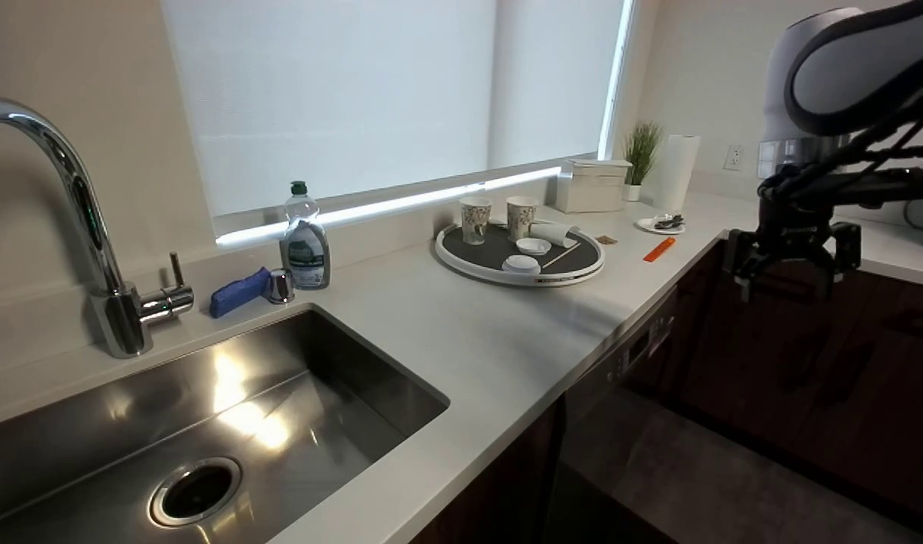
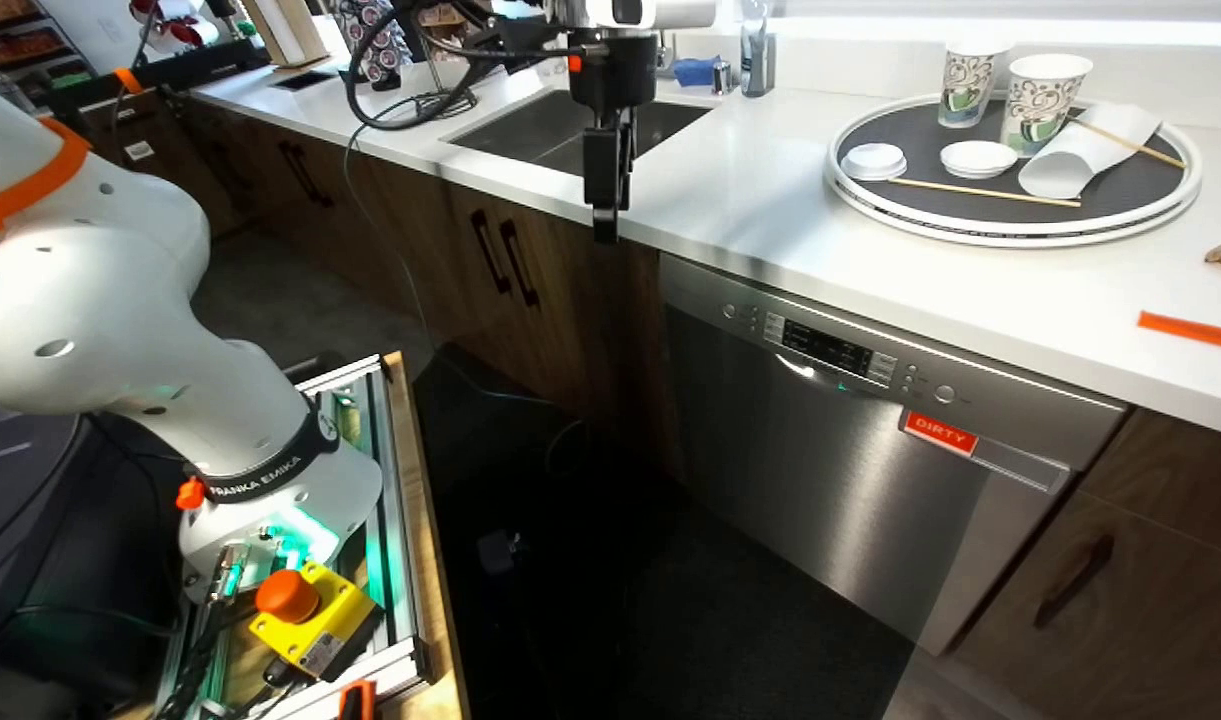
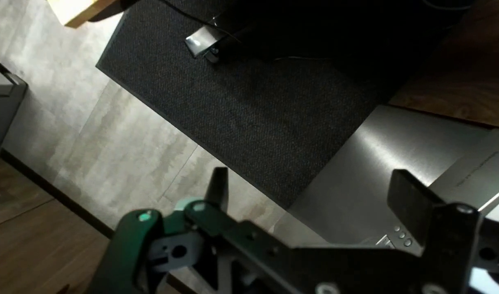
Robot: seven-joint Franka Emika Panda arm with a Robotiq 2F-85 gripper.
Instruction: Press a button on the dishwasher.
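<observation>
Wrist view: gripper (image 3: 309, 175) spread wide, holding nothing.
Both exterior views: round tray (image 2: 970, 212) bears two patterned cups (image 2: 1042, 105), white lids (image 2: 873, 161); steel-fronted dishwasher (image 2: 840, 460) beneath white counter (image 2: 760, 185). Dark mat (image 3: 274, 118) on floor (image 3: 126, 151).

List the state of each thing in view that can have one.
Gripper: open, holding nothing
Dishwasher: door shut, red label reading DIRTY
Dishwasher display: too small to read
Dish soap bottle: upright, green cap on
Patterned paper cups: both upright
Paper towel roll: standing upright
Storage box: lid on
Window shade: lowered
Wooden cabinet doors: closed
Emergency stop button: pressed or released, cannot tell
</observation>
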